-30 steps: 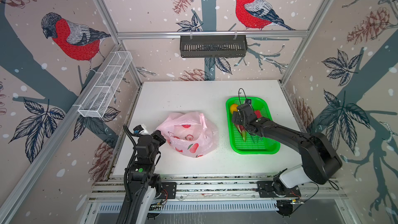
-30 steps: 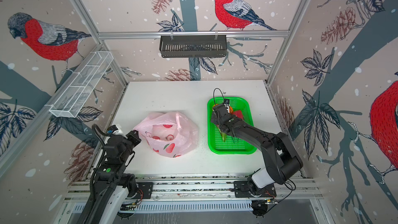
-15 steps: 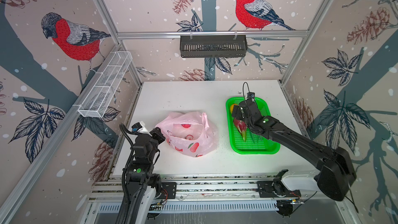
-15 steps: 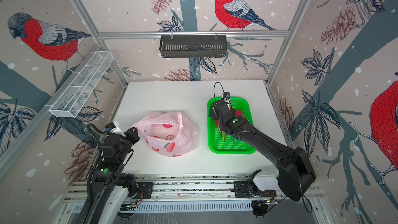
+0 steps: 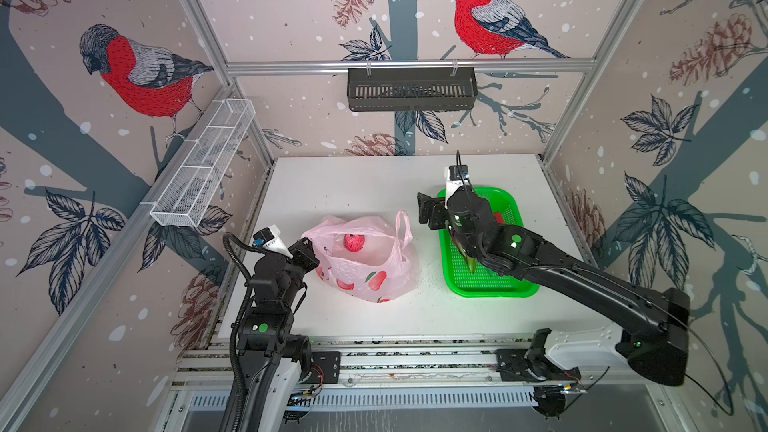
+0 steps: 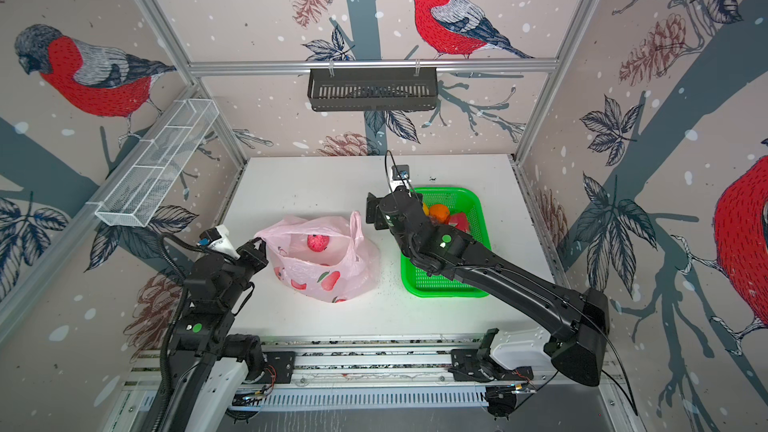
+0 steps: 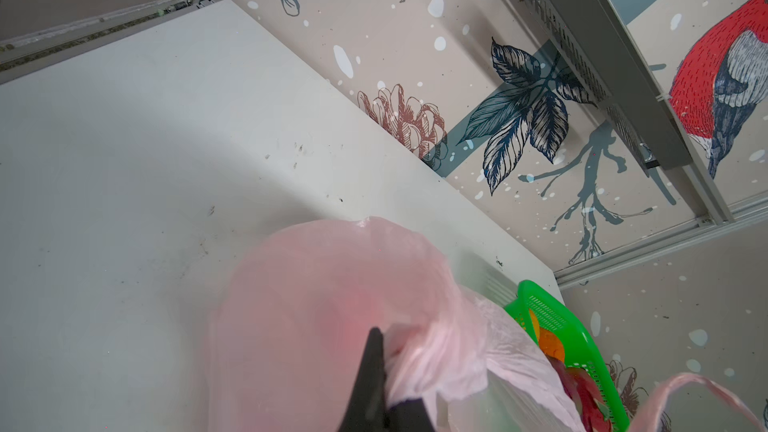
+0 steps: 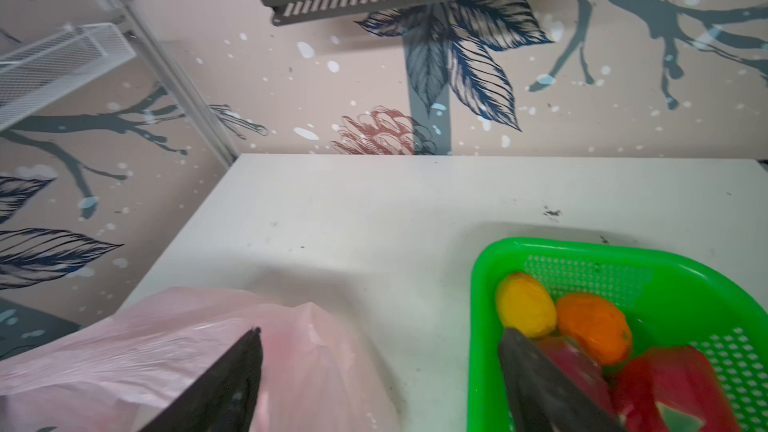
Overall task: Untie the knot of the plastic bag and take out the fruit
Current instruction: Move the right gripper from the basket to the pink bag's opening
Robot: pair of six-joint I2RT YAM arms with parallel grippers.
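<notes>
Right wrist view: the right tool is spread wide and holds nothing, one finger over the plastic bag, the other over the green basket. A second ago it sat low inside that basket; it has since lifted and swung left toward the bag. In the basket lie a yellow lemon, an orange and two magenta dragon fruits. I judge that four pieces are delivered and the arm is heading back for the last.

In both top views that last piece, a round red fruit, rests inside the bag, near its middle. No knot shows; one handle loop stands free. The left tool is pressed together on a bunch of the bag's rim, holding the mouth apart.

The bag sits on the white bench, near the basket's left side, not touching it. Its mouth faces up and toward the back wall, and its bottom slumps toward the front edge. The mouth's long axis runs left to right, from the left tool to the free loop.
</notes>
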